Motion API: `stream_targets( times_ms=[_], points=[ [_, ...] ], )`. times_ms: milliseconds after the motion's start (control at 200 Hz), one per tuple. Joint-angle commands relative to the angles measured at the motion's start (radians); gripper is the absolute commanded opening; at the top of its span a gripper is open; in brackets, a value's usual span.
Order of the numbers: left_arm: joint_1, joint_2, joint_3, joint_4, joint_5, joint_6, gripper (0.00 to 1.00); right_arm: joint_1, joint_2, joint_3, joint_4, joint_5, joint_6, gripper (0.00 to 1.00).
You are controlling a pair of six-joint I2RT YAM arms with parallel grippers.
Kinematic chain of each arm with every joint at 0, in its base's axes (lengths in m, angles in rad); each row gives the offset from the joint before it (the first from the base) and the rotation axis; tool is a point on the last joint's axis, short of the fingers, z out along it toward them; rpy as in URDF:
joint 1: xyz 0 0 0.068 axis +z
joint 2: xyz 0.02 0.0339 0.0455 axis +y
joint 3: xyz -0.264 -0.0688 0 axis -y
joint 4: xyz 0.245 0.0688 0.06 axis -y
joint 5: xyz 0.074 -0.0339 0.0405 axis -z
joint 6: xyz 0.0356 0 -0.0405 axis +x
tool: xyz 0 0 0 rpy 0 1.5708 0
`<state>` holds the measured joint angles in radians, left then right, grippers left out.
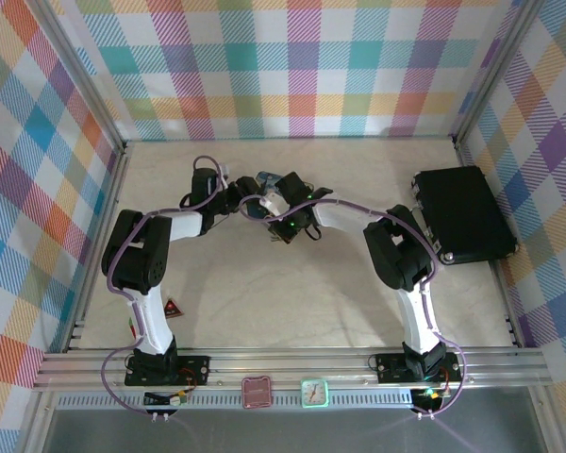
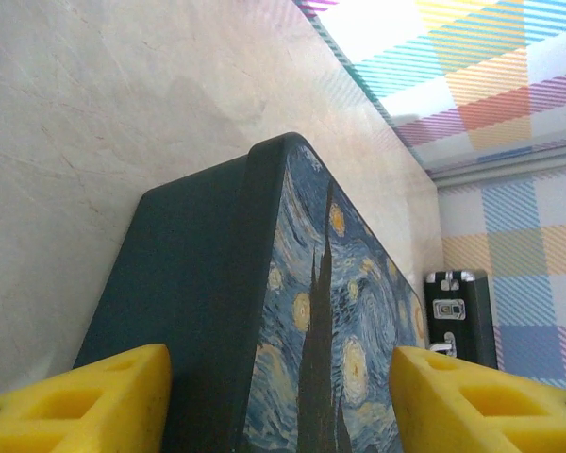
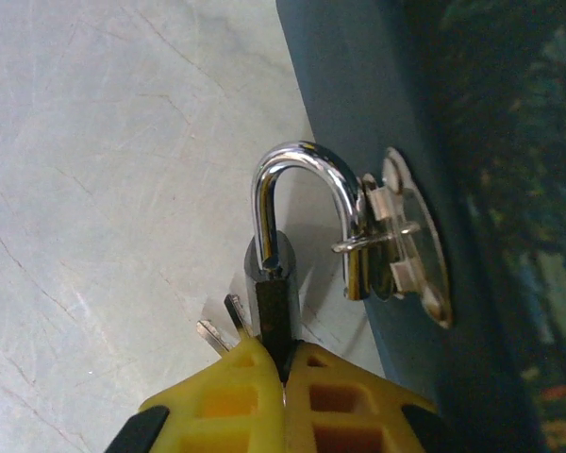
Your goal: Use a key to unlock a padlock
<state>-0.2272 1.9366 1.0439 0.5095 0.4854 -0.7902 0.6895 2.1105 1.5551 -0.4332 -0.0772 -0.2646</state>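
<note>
The padlock point(image 3: 275, 302) has a small dark body and a chrome shackle. One shackle leg sits in the body; the other runs through the metal hasp point(image 3: 406, 255) on the blue starry-night tin point(image 3: 358, 94). My right gripper point(image 3: 285, 351) is shut on the lower end of the padlock body. Thin silvery key point(image 3: 212, 335) blades stick out just left of its fingers. My left gripper point(image 2: 281, 357) stands open, with its yellow fingers on either side of the tin point(image 2: 208, 283). I cannot see whether they touch it. Both grippers meet at the tin point(image 1: 267, 178) at the table's middle back.
A black case point(image 1: 462, 215) lies at the right wall, also seen past the tin as the black case point(image 2: 460, 316). A red triangular piece point(image 1: 173, 307) lies near the left arm's base. Checkered walls close in the back and sides.
</note>
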Motion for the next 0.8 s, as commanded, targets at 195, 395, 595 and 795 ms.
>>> stream_targets(
  times_ms=[195, 395, 595, 795],
  points=[
    [-0.040, -0.021, -0.062, 0.057, 0.053, -0.096, 0.63, 0.007, -0.046, -0.061, 0.122, 0.081, 0.159, 0.00],
    [0.026, -0.073, -0.088, 0.086, 0.117, -0.146, 0.69, 0.007, -0.067, -0.092, 0.148, 0.050, 0.208, 0.00],
    [0.083, -0.186, -0.076, -0.130, 0.130, -0.020, 0.71, -0.006, -0.075, -0.116, 0.172, -0.031, 0.258, 0.00],
    [0.069, -0.184, -0.233, 0.115, 0.151, -0.184, 0.58, -0.008, -0.069, -0.124, 0.191, -0.048, 0.277, 0.00]
  ],
)
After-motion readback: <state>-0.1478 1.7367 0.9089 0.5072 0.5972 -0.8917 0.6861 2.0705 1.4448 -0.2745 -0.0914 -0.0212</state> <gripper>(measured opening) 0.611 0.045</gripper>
